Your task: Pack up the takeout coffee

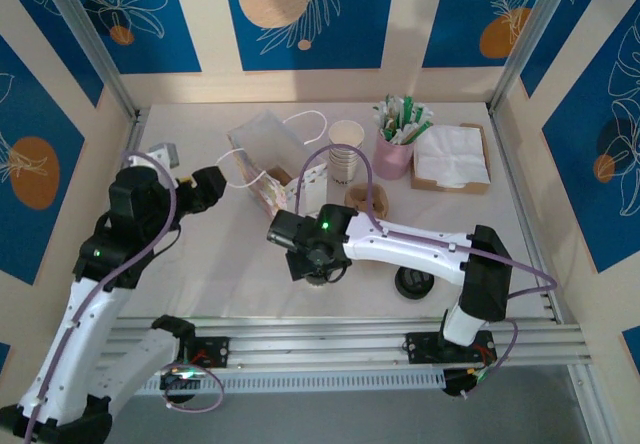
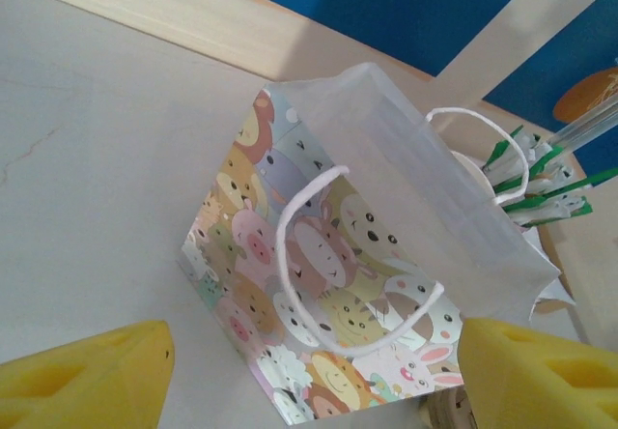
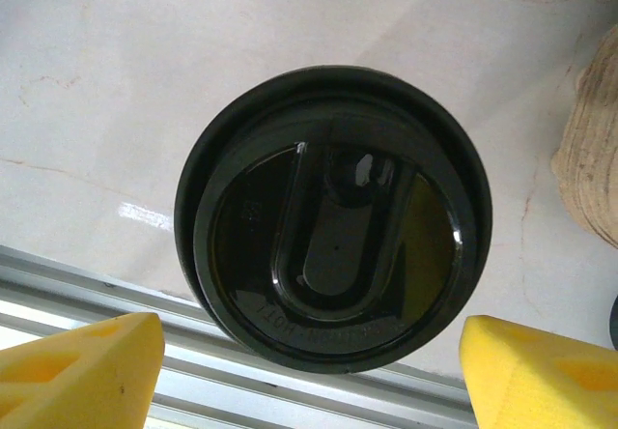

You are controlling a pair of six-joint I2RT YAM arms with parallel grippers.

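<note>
pale, faintly veined table (image 1: pixel 240 274), walled by cream panels with blue leaf prints. right claw (image 3: pixel 311 337) hangs wide open straight over one coffee (image 3: pixel 333 226). its yellow foam fingers (image 3: pixel 87 371) stand off to either side of the lid, with no contact that i can see. left claw (image 2: pixel 314 352) is open wide too and holds nothing, its blocky yellow tips framing a bag (image 2: pixel 319 284) just ahead.

that coffee stands upright near the table's front edge, just beside a ribbed metal rail (image 3: pixel 97 284). its long axis is vertical and its lid faces up. the lid is round, glossy black plastic with a raised rim, a sunken oval channel and a small sip hole. loose black lids sit to its right, also near the front edge.

the bag is thin paper, printed with pastel cartoon animals, with white cord handles and a plain white inside.
</note>
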